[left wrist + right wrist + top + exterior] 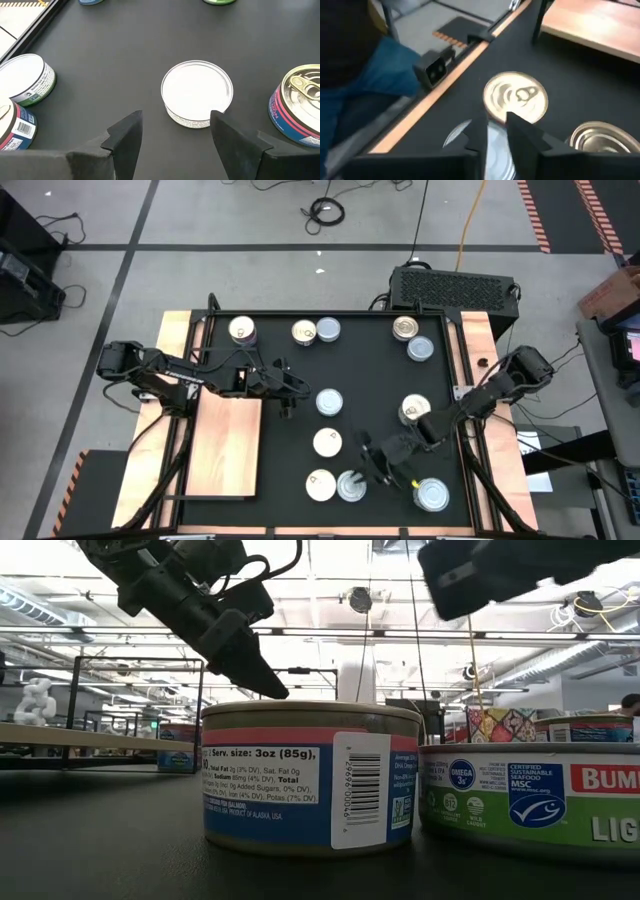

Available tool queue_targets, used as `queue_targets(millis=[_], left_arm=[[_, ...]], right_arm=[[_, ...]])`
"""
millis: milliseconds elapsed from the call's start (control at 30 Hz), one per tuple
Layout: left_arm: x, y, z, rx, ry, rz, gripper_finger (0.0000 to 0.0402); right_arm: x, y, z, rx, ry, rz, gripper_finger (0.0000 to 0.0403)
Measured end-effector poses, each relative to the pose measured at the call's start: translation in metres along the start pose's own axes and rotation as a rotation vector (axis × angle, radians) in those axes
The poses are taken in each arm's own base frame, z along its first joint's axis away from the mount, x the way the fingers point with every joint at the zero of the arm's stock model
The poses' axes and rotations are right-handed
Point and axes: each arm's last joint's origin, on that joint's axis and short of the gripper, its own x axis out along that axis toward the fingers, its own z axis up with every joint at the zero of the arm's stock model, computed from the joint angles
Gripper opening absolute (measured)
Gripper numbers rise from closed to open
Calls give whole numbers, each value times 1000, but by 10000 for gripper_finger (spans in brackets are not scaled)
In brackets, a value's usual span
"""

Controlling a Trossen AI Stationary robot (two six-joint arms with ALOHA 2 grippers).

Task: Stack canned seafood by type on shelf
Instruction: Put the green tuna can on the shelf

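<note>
My left gripper (172, 131) hangs with its fingers apart, lined up on a white-topped tin (197, 93) just ahead on the black worktop (370, 380), not yet touching it. My right gripper (372, 463) is low over the silver tin (351, 485) near the front edge, its fingers nearly together; whether they pinch that tin's rim I cannot tell. The shelf (228, 445) lies bare to the left, and all the tins are scattered on the worktop, so I judge sorting has barely begun. Next my left gripper should drop around the white tin, close, and carry it to the shelf.
</note>
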Motion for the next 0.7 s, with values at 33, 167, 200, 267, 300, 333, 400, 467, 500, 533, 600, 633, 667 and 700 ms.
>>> queue_targets(millis=[33, 167, 200, 267, 300, 333, 400, 467, 500, 533, 600, 633, 667, 700], left_arm=[[0, 0, 0, 0, 0, 0, 233], [0, 0, 0, 0, -2, 0, 233], [0, 0, 0, 0, -2, 0, 233], [0, 0, 0, -1, -3, 0, 233], [0, 0, 0, -1, -4, 0, 233], [0, 0, 0, -1, -4, 0, 233], [0, 0, 0, -1, -4, 0, 233], [0, 0, 1, -1, -6, -4, 233], [0, -1, 1, -1, -10, -25, 233], [0, -2, 2, 0, -18, -56, 233], [-1, -5, 5, 21, -52, -130, 233], [-1, -6, 6, 28, -69, -150, 233], [-1, -7, 8, 30, -82, -154, 233], [-1, -7, 9, 29, -93, -152, 233]], right_arm=[[0, 3, -1, -11, 14, -18, 85], [0, 10, -8, -35, 89, -95, 154], [-1, 11, -9, -38, 103, -97, 173], [-1, 14, -12, -44, 126, -87, 210], [-1, 16, -13, -49, 137, -80, 228], [-1, 19, -14, -58, 148, -72, 245], [-2, 26, -16, -99, 168, -52, 276], [-2, 34, -19, -164, 194, -36, 298], [-1, 39, -21, -199, 206, -48, 306], [1, 43, -23, -239, 217, -62, 311], [6, 51, -29, -335, 240, -91, 316], [9, 54, -32, -379, 245, -105, 317], [12, 56, -34, -415, 253, -120, 317], [15, 58, -38, -449, 270, -135, 317]])
